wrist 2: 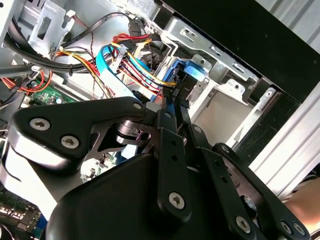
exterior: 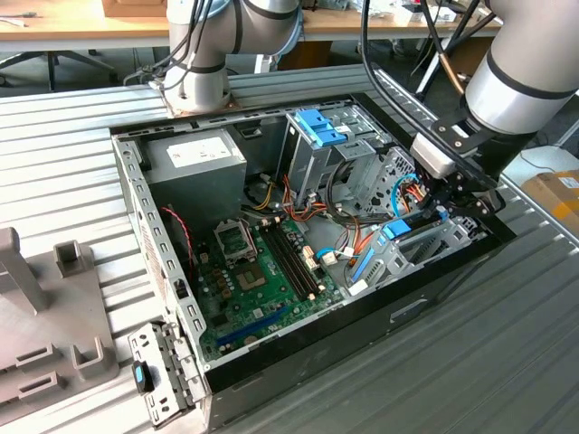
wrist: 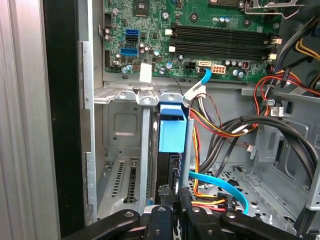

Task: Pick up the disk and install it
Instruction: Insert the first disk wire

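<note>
Pinching the disk (wrist: 172, 134) on edge between its 2 black fingers (wrist: 186, 197), the hand (wrist: 173, 194) is hanging at the drive bay (wrist: 122, 131) in a corner of the open computer case (exterior: 136, 194), which is lying on the ribbed metal counter (exterior: 72, 136). In the first wrist view the disk is showing edge-on. Its bright blue carrier end is pointing away from the hand and sitting just beside the bay's bent metal lip, between the perforated bay wall and a bundle of red, yellow and orange power cables (wrist: 215, 125). In the exterior view the same blue end is lying low inside the case at that view's right, near the motherboard (exterior: 258, 271). I am judging that the step in hand is the seating of the disk in its bay; how deep it is sitting I cannot tell. Doing this well is calling for holding the disk square to the bay's rails, so that the carrier is sliding and not jamming, and pushing along the slot's own line without twisting. The thin blue cable (wrist: 225, 186) and the power bundle are lying close beside the path, so the risk is a wire snagging or getting trapped behind the carrier; a gentle, straight push is suiting this better than force.
</note>
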`<action>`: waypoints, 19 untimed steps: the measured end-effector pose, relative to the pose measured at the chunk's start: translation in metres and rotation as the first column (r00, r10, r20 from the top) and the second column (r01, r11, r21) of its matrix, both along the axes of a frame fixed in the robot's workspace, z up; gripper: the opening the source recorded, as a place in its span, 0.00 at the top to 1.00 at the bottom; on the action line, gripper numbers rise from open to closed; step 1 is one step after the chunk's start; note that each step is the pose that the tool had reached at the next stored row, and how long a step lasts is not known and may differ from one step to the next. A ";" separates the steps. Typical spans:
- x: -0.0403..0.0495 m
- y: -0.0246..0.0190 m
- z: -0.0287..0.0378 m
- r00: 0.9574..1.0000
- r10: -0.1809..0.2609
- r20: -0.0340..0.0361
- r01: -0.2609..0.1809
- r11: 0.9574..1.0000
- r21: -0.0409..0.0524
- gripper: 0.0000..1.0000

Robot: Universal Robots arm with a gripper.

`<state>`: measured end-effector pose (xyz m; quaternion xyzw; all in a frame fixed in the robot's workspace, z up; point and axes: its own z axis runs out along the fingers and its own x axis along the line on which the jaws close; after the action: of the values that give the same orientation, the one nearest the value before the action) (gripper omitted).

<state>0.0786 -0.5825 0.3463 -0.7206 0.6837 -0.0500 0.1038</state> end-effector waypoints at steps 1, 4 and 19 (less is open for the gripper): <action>-0.0001 0.0000 0.0000 1.000 0.000 0.000 0.000 1.000 0.000 0.83; -0.0016 0.0000 -0.0005 1.000 -0.001 0.000 0.001 1.000 0.000 0.83; -0.0021 -0.0008 -0.0016 0.999 -0.032 -0.001 0.032 0.999 0.022 0.83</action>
<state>0.0765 -0.5833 0.3447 -0.7084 0.6957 -0.0441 0.1107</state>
